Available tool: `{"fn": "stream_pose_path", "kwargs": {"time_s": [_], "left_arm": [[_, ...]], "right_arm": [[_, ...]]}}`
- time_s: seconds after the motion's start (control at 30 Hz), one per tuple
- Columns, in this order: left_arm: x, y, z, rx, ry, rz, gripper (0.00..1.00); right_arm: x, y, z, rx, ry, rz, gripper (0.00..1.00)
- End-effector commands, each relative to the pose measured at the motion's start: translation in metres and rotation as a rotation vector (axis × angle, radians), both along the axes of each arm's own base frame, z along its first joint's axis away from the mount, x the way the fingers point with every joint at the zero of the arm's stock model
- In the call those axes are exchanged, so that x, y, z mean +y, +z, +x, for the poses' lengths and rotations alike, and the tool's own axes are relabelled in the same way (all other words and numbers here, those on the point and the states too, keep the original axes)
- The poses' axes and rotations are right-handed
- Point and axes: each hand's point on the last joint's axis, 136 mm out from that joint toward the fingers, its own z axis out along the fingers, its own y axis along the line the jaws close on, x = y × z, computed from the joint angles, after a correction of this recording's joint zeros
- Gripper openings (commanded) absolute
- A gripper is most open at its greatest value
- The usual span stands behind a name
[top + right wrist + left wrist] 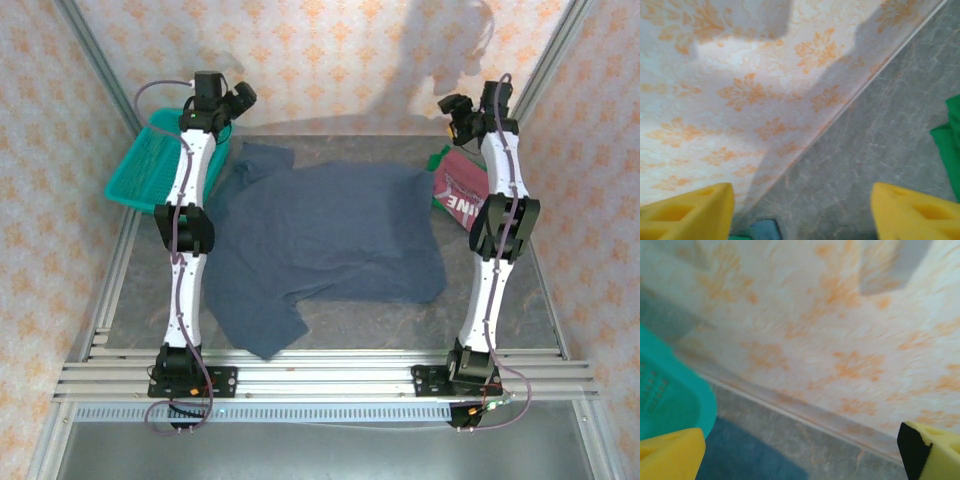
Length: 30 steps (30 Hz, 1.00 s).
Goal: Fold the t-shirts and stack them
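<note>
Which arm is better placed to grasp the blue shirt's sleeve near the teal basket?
Left, likely: the left gripper hangs open by the basket, near that sleeve; the right gripper is over by the red shirt.

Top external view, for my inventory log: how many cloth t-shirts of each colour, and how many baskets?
Slate-blue cloth t-shirt: 1
Dark red cloth t-shirt with white lettering: 1
Green cloth t-shirt: 1
Teal plastic mesh basket: 1
Total: 4

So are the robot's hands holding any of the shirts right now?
No, nothing is held. The left gripper and right gripper are both open with empty gaps; the blue t-shirt lies spread on the table.
</note>
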Motion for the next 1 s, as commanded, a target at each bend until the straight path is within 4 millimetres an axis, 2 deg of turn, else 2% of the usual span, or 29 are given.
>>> {"fn": "stream_pose_path", "kwargs": {"time_s": [0.0,0.03,0.07,0.2,0.27,0.33,0.4,0.43,0.53,0.63,0.7,0.83,0.97], "left_arm": [[-0.004,0.206,-0.078,-0.290,0.023,0.019,1.00],[-0.010,0.216,-0.095,-0.270,-0.005,0.018,1.00],[-0.016,0.222,-0.112,-0.251,-0.040,0.027,1.00],[-0.034,0.208,-0.204,-0.069,-0.092,0.118,1.00],[-0.045,0.183,-0.244,0.000,-0.129,0.063,1.00],[-0.052,0.141,-0.289,0.089,-0.119,-0.024,1.00],[-0.053,0.098,-0.332,0.189,-0.117,-0.051,1.00],[-0.050,0.076,-0.356,0.253,-0.103,-0.053,1.00],[-0.053,0.018,-0.411,0.397,-0.113,-0.098,1.00],[-0.053,-0.033,-0.450,0.538,-0.097,-0.120,1.00],[-0.052,-0.058,-0.462,0.584,-0.084,-0.124,1.00],[-0.054,-0.101,-0.465,0.654,-0.071,-0.144,0.94],[-0.049,-0.132,-0.456,0.684,-0.054,-0.112,0.74]], "right_arm": [[0.027,0.157,-0.066,-0.209,0.063,-0.171,0.78],[0.033,0.159,-0.089,-0.172,0.082,-0.200,0.79],[0.038,0.152,-0.110,-0.124,0.101,-0.219,0.79],[0.051,0.114,-0.215,0.012,0.131,-0.258,0.82],[0.051,0.083,-0.268,0.062,0.103,-0.237,0.85],[0.052,0.048,-0.324,0.121,0.075,-0.208,0.87],[0.055,0.012,-0.367,0.203,0.071,-0.186,0.87],[0.056,-0.007,-0.387,0.262,0.071,-0.173,0.87],[0.060,-0.056,-0.429,0.421,0.080,-0.144,0.84],[0.053,-0.095,-0.450,0.535,0.068,-0.172,0.82],[0.052,-0.117,-0.454,0.593,0.062,-0.170,0.79],[0.050,-0.149,-0.439,0.601,0.019,-0.147,0.67],[0.044,-0.154,-0.414,0.566,-0.002,-0.163,0.54]]}}
